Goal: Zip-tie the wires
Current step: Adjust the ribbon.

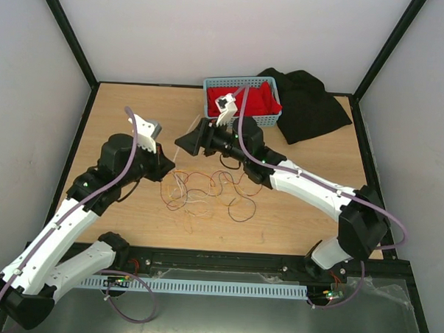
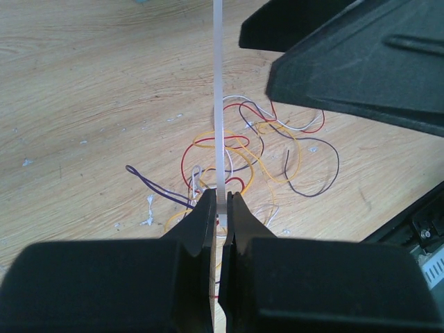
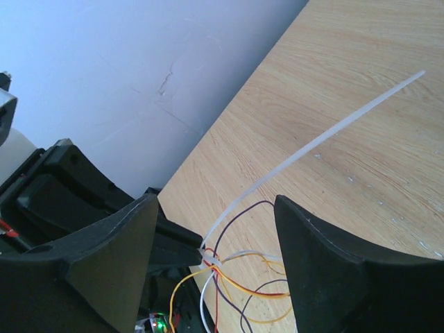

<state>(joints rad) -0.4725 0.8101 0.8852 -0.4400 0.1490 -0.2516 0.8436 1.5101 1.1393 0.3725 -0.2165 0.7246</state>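
At table centre, wires [image 1: 210,192]: you have a loose, curly tangle of very thin strands, red, yellow, white and dark purple. It lies on the wooden table [image 1: 136,111], just in front of both grippers.
Zip tie [image 2: 219,104]: this is a whitish plastic strip, pinched close to one end by your left gripper. The rest of it runs free, straight away from that gripper and over the tangle. In the right wrist view it rises in a slight curve, and its far end touches nothing.
Left gripper [image 2: 222,202]: the jaws are closed down to the thickness of the strip. They clamp the zip tie between the fingertips.
Right gripper [image 3: 215,208]: the jaws are spread wide and hold nothing. The zip tie passes just in front of the fingertips and looks clear of both fingers.
Gripper relation: the two sets of tips stand near each other above the left part of the tangle. In the left wrist view your right gripper's fingers sit above and to the right of the strip.
Wire-to-tie contact: in the right wrist view several strands gather right beside the pinched end. Whether any strand is caught in the grip or looped by the tie cannot be told.
Surroundings: a blue basket [image 1: 211,85] holding a red cloth [image 1: 258,100] stands at the far edge of the table. A black cloth [image 1: 306,104] lies just beside it on the right.
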